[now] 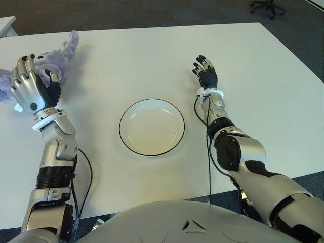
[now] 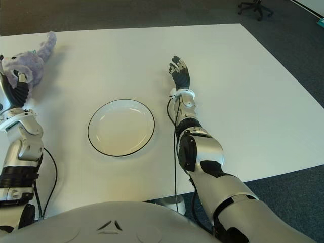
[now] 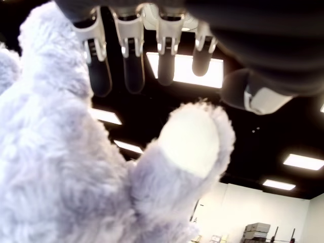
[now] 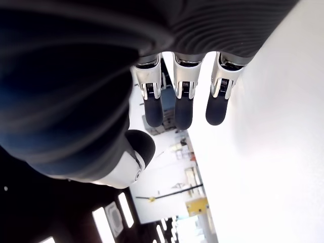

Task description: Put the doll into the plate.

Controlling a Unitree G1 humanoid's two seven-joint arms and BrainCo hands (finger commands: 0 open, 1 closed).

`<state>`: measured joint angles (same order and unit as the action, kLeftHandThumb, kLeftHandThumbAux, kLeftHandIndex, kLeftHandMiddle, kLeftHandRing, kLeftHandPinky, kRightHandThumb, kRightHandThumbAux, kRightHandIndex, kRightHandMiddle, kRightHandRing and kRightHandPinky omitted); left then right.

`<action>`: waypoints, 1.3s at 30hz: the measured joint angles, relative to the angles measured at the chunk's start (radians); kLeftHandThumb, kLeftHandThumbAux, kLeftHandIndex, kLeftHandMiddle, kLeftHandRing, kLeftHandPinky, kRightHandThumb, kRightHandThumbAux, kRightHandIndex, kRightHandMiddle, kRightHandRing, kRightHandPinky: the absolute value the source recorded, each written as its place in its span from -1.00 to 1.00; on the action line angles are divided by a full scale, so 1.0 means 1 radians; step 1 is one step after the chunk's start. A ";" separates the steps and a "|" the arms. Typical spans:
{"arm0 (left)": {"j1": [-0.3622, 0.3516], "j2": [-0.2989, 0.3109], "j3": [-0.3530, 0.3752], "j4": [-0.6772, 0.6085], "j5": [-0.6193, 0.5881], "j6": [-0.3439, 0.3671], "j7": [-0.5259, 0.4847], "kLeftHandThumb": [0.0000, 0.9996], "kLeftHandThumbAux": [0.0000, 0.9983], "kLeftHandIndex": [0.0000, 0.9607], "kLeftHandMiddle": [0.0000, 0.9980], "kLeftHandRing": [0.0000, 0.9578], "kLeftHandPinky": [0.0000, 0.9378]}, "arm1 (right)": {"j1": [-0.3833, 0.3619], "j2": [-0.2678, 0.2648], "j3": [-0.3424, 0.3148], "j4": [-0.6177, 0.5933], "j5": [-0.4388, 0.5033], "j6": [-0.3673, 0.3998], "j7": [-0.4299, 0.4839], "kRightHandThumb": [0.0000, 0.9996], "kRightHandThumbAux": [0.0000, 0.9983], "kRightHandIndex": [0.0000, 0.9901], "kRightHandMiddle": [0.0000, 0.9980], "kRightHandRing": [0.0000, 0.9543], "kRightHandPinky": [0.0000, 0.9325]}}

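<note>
A fluffy purple doll (image 1: 59,56) lies at the far left of the white table (image 1: 126,61), one limb reaching toward the back edge. My left hand (image 1: 38,68) is raised just in front of it, palm toward the plush. In the left wrist view the doll (image 3: 61,167) fills the space before the palm. The left hand's fingers (image 3: 132,71) stand straight above the doll without wrapping it. The white plate (image 1: 123,117) with a dark rim sits empty at the table's middle, right of the doll. My right hand (image 1: 203,66) shows open to the right of the plate.
The table's front edge runs close to my torso, and dark carpet lies beyond the right edge. An office chair (image 1: 268,6) stands on the floor at the back right. A corner of another table (image 1: 6,25) shows at the back left.
</note>
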<state>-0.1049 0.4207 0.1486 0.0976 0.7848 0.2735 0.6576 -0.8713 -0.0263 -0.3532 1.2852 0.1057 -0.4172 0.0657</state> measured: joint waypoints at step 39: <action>-0.074 0.095 0.000 0.151 -0.141 -0.190 -0.012 0.32 -0.30 -0.58 -0.61 -0.57 -0.45 | -0.003 0.009 0.002 0.000 -0.001 -0.012 -0.011 0.43 0.56 -0.65 -0.71 -0.73 -0.67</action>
<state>-0.1786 0.5161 0.1484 0.2490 0.6438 0.0835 0.6459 -0.8743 -0.0175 -0.3510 1.2852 0.1050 -0.4288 0.0549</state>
